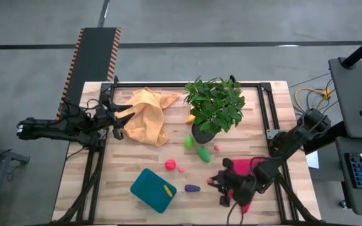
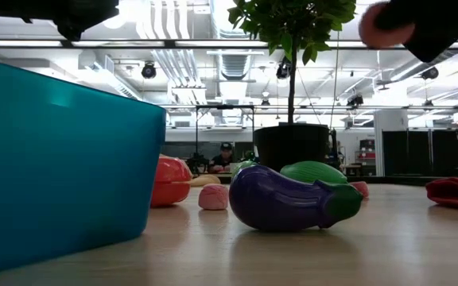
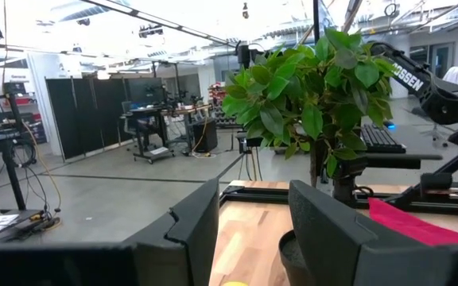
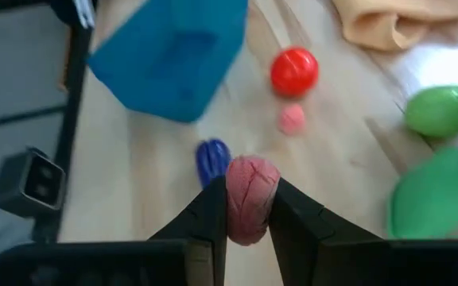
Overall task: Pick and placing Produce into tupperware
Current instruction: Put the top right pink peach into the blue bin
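The teal tub (image 1: 148,188) rests on the table's near part with a yellow banana (image 1: 167,190) inside. A purple eggplant (image 1: 192,188) lies just right of it. Farther back lie a red piece (image 1: 170,164), a small pink piece (image 1: 181,168) and two green pieces (image 1: 189,142) (image 1: 203,153). My right gripper (image 1: 213,182) hovers right of the eggplant, shut on a wrinkled pink piece (image 4: 251,187). My left gripper (image 1: 114,125) is open at the left edge of the orange-yellow cloth (image 1: 146,116), far from the produce. My right gripper pinches the wrinkled pink piece between its two fingers (image 4: 213,214), one on each side of its lower half (image 4: 250,222). The piece is lifted clear of the table, seen high above the eggplant in the low view (image 2: 384,28).
A leafy potted plant (image 1: 213,107) stands in the table's middle, with a small yellow piece (image 1: 191,118) at its pot and a small pink piece (image 1: 217,147) nearby. A magenta cloth (image 1: 241,166) lies under the right arm. Bare wood shows around the tub.
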